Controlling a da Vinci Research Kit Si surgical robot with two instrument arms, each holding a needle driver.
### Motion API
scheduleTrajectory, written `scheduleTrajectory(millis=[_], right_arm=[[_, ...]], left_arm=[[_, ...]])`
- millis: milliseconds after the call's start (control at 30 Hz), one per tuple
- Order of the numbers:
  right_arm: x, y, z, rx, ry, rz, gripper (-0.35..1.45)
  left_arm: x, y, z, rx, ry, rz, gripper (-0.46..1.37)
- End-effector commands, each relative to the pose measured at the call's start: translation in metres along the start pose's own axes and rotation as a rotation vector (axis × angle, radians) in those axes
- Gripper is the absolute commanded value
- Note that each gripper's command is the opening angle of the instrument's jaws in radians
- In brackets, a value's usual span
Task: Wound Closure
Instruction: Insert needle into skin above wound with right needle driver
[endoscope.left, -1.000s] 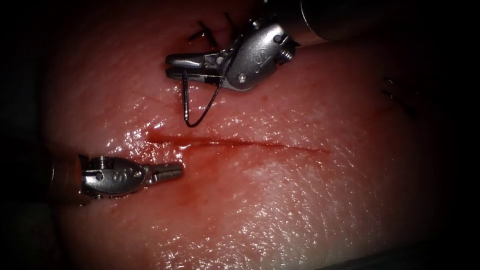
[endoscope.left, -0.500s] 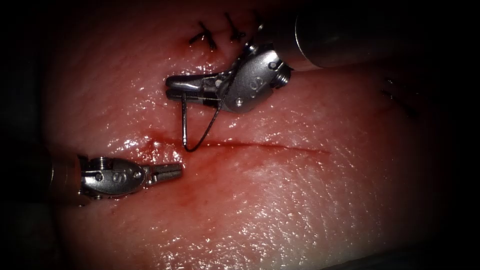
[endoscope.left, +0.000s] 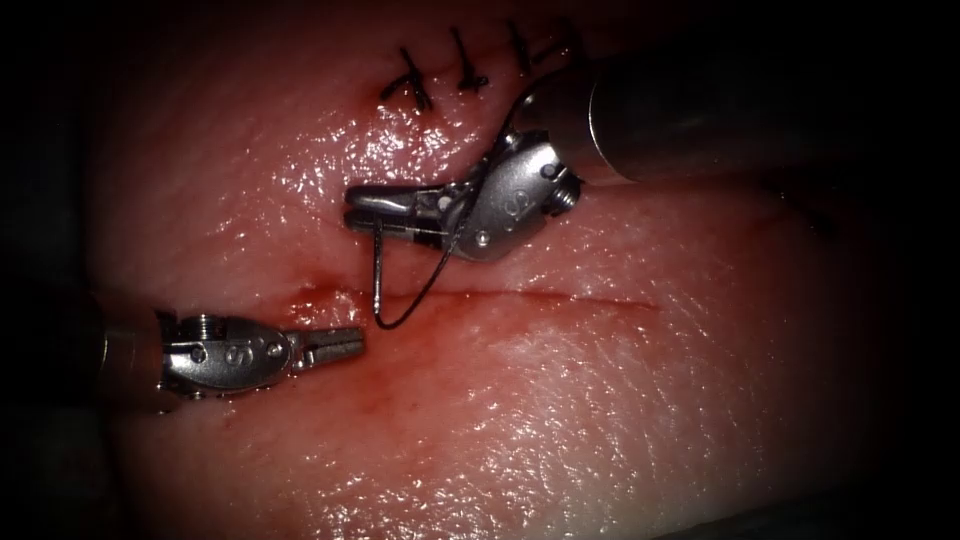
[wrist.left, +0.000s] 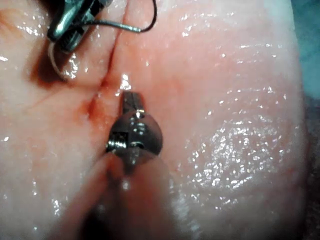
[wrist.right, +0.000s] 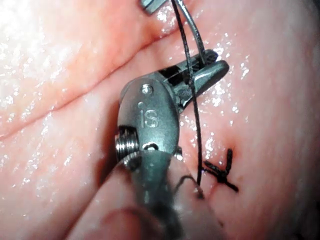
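Hanging from right jaws (endoscope.left: 362, 210): needle (endoscope.left: 380, 275), over cut (endoscope.left: 520, 295).

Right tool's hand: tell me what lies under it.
Under the right hand, which holds the needle away from its blunt end, lies bare wet tissue. The needle's blunt end hangs over the cut; whether its tip has entered cannot be seen.

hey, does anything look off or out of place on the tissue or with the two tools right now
Nothing stands out. The right tool is shut on the needle away from its blunt end, which hangs over the cut, not visibly in the tissue. The left tool holds nothing. Red fluid marks the cut's left end.
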Motion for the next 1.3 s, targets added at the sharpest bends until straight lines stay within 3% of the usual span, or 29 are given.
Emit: scheduleTrajectory(millis=[33,300,633,967,1300], right_arm=[[0.0000,0.0001,0.0000,0.003,-0.003,0.006,-0.35],[0.0000,-0.0008,0.0001,0.030,-0.014,0.059,-0.35],[-0.0014,-0.0042,0.0001,0.059,-0.042,0.112,-0.35],[-0.0016,-0.0037,-0.0013,0.077,-0.111,0.172,-0.35],[-0.0018,-0.0046,-0.0009,0.126,-0.114,0.189,-0.35]], left_arm=[[0.0000,0.0000,0.0000,-0.002,0.002,-0.001,-0.35],[0.0000,0.0000,0.0000,0.000,0.008,-0.003,-0.35],[0.0000,0.0000,0.0000,0.000,0.008,-0.003,-0.35],[0.0001,-0.0001,0.0002,0.002,0.007,-0.004,-0.35],[0.0002,0.0001,0.0004,0.000,0.009,-0.006,-0.35]])
